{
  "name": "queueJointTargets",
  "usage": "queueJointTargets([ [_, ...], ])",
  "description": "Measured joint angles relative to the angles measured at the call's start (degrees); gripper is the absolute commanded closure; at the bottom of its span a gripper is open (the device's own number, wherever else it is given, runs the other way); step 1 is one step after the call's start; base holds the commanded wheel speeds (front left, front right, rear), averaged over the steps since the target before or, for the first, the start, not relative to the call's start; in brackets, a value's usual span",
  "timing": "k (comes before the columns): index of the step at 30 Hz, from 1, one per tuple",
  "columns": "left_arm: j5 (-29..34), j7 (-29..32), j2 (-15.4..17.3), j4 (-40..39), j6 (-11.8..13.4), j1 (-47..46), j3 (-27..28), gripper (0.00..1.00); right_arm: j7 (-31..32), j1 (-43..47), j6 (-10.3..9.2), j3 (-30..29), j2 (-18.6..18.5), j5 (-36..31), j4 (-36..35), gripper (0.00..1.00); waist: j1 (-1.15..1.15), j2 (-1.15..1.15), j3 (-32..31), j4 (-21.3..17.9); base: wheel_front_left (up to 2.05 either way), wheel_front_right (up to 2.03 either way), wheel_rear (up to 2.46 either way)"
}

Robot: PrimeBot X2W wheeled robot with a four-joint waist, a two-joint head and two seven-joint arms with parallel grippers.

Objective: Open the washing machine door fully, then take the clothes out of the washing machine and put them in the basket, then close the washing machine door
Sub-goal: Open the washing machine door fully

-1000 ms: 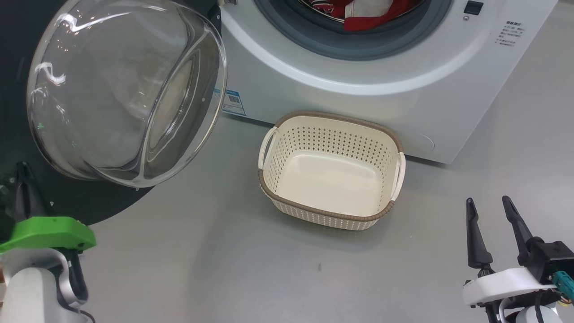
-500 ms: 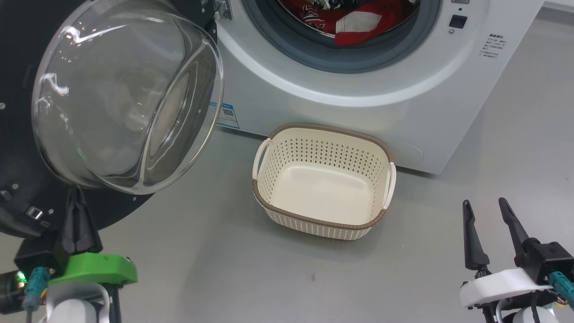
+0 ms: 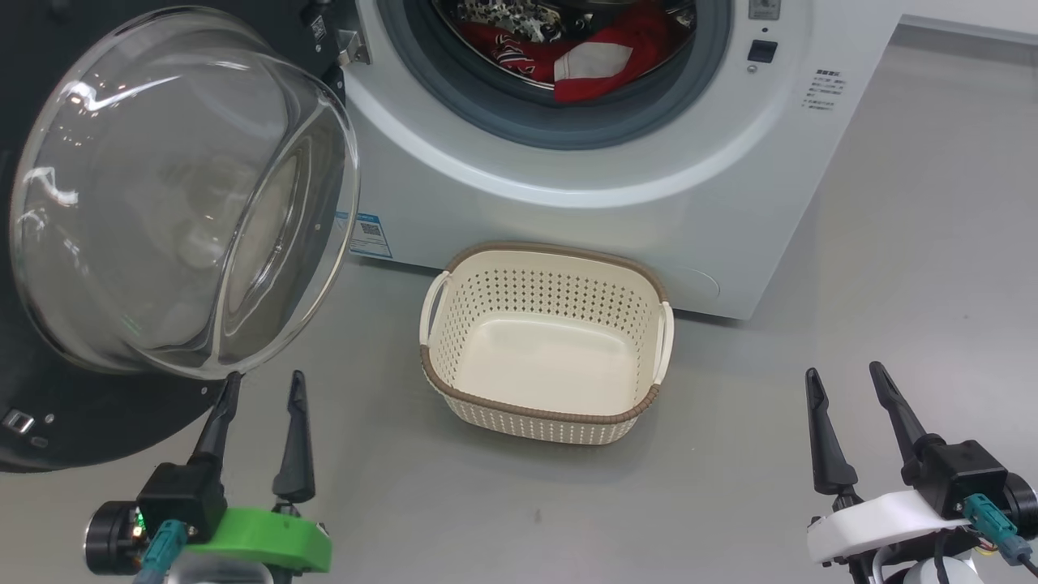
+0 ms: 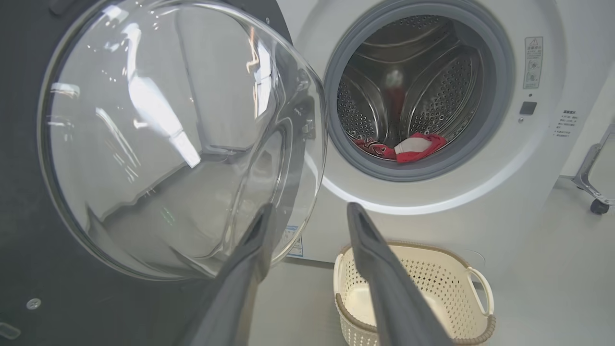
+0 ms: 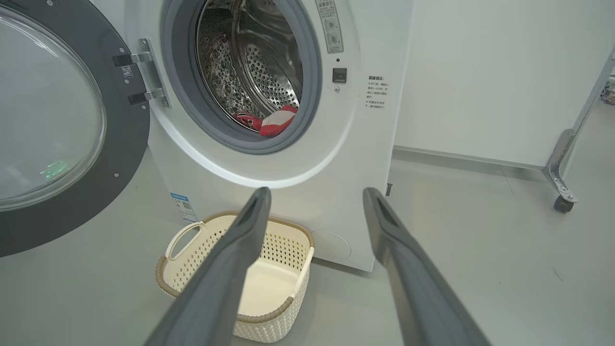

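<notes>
1. The floor (image 3: pixel 892 284) is smooth, pale grey and faintly glossy, and it carries everything here.
2. The washing machine (image 3: pixel 568 219) stands directly on the floor, a white box with its front facing the head camera.
3. The basket (image 3: pixel 535 430) sits on the floor just in front of the washing machine, below its round opening and near its lower front panel. It is upright, its long side runs roughly parallel to the machine's front, and its cream bottom is in plain sight.
4. A small dark speck (image 3: pixel 537 513) marks the floor farther from the washing machine than the basket.
5. Well apart from the washing machine, off its label side, a slanted metal leg (image 5: pixel 559 154) rests on the floor on a dark caster (image 5: pixel 560 204).
</notes>
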Motion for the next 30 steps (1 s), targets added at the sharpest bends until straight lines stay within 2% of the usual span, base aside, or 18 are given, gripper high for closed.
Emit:
queueJointTargets([
  [10, 0.2, 1.0, 0.0, -1.7, 0.1, 0.6, -1.2, 0.00, 0.0, 0.0, 0.00, 0.6, 0.5, -0.2, -0.4, 0.00, 0.00, 0.00, -0.4, -3.8, 0.00, 0.00, 0.00],
  [30, -0.2, 3.4, 0.1, -2.2, 1.2, 1.5, -1.9, 0.00, 0.0, 0.1, -0.52, 0.7, 1.2, -0.2, -0.8, 0.00, 0.00, 0.00, -1.3, -13.8, 0.00, 0.00, 0.00],
])
